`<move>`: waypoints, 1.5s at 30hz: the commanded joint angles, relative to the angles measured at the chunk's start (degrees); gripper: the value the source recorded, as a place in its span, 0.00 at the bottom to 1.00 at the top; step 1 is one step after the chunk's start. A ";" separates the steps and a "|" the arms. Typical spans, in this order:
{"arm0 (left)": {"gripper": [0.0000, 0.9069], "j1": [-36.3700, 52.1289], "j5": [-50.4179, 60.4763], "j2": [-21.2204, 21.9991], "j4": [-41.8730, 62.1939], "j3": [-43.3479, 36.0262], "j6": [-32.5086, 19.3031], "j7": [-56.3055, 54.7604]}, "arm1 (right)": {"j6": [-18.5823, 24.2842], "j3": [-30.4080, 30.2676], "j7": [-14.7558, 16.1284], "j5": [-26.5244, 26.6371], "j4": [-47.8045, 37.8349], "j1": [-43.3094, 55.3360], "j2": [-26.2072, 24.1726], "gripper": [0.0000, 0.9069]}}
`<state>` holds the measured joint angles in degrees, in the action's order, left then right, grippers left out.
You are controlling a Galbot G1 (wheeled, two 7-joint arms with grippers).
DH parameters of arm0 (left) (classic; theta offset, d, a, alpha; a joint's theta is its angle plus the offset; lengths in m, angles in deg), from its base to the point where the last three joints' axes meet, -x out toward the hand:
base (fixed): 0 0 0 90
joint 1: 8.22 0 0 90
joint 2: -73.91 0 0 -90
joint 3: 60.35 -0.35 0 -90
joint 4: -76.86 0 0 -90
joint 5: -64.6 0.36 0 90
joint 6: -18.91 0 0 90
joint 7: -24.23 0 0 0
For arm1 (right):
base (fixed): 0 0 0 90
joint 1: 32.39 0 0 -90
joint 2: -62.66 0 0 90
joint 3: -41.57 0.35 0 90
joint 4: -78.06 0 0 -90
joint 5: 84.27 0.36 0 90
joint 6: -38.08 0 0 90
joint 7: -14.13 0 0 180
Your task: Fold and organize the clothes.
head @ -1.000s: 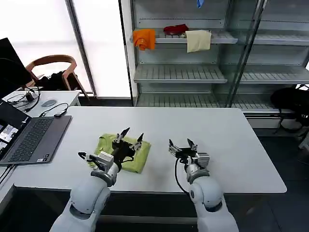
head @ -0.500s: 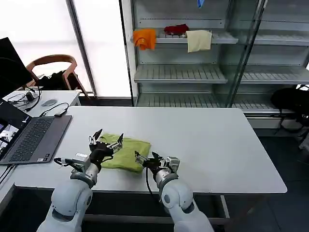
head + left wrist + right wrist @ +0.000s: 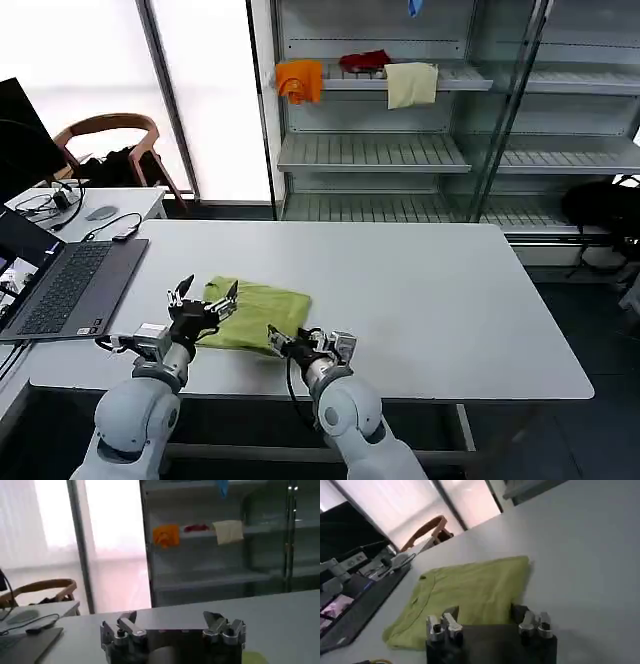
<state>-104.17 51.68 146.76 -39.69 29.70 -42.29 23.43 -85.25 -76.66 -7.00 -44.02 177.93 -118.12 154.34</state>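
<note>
White table [image 3: 450,300] out front, metal shelving behind it w/ an orange cloth [image 3: 299,79], a red cloth [image 3: 364,61] and a cream cloth [image 3: 411,84] draped on one shelf. Landmark here is the T-shirt [image 3: 257,314], lime yellow-green, lying folded into a rough rectangle on the table toward the near edge.

Left gripper [image 3: 202,300]: jaws spread wide, nothing between them, sitting at the shirt's laptop-side edge, fingertips up well above the fabric. From its own wrist cam the left gripper [image 3: 172,627] shows both fingers apart, looking across the tabletop to the shelves.

Right gripper [image 3: 296,343]: jaws also released, gap clear, at the shirt's near corner, on the side toward the robot; can't tell if the tips touch the cloth. On the right wrist cam the right gripper [image 3: 490,624] has fingers parted w/ the T-shirt [image 3: 465,597] spread just beyond them, collar end toward the laptop.

Outward from the shirt: laptop [image 3: 70,285] open, well off its far-left side at the table's edge. Beyond that, a side desk w/ cables and a mouse [image 3: 100,212], plus a wooden chair [image 3: 108,130] by the window.
</note>
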 commanded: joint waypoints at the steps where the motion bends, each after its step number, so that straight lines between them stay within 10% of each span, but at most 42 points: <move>1: 1.00 -0.85 -0.33 -0.04 0.52 1.45 -0.45 -0.15 | -0.19 -0.22 -0.33 1.01 -1.58 0.35 0.08 0.00; 18: 1.00 -0.54 0.00 0.29 1.54 1.19 -1.27 -0.25 | -0.12 3.38 0.54 -1.68 0.54 0.66 -1.11 0.00; 38: 1.00 -0.88 1.34 0.83 2.66 -0.06 -2.50 -0.10 | -0.18 11.77 6.16 -1.34 4.21 0.56 -13.87 0.02; 39: 1.00 -0.81 1.40 0.89 2.77 -0.11 -2.43 -0.09 | -0.17 11.77 6.69 -2.03 4.16 0.46 -13.77 0.68; 40: 1.00 -0.81 1.40 0.88 2.81 -0.13 -2.39 -0.08 | -0.07 11.80 7.28 -3.30 4.11 0.44 -13.56 1.00; 45: 1.00 -1.01 1.23 0.78 2.62 0.11 -2.35 0.21 | 0.09 13.10 10.91 -11.51 6.47 -1.36 -13.56 1.00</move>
<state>-105.00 52.96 147.64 -36.97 29.64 -44.56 23.39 -85.33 -65.92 -1.31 -46.31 181.84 -117.25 143.64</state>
